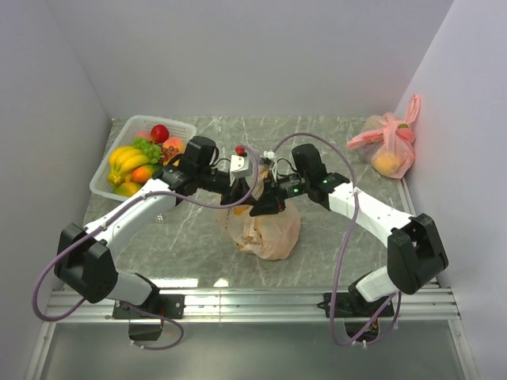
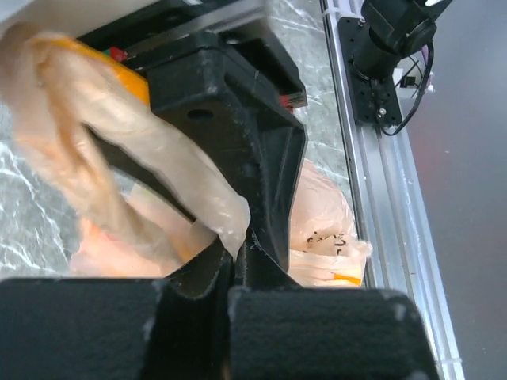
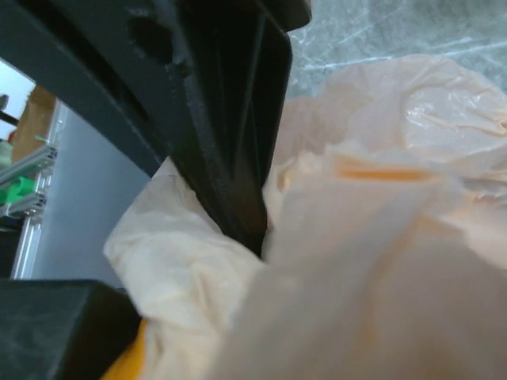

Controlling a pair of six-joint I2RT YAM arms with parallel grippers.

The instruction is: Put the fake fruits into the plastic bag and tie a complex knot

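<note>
The peach-orange plastic bag [image 1: 265,231] stands bulging at the table's middle. Its handles rise between my two grippers, which meet just above it. My left gripper [image 1: 238,198] is shut on a twisted handle strip [image 2: 119,158], which runs into its pads [image 2: 317,332]. My right gripper [image 1: 268,203] sits against the left one, its black finger [image 2: 238,134] across the left wrist view. Bag film [image 3: 356,237] fills the right wrist view and covers its jaws, which seem shut on a handle. The grippers hide any knot. Fake fruits [image 1: 139,158] lie in a basket at the left.
A white basket [image 1: 184,127] holds bananas, grapes and apples at the back left. A small red knob sits on the mount of the left gripper. A tied pink bag [image 1: 388,146] sits at the back right. The aluminium rail [image 1: 253,301] runs along the near edge.
</note>
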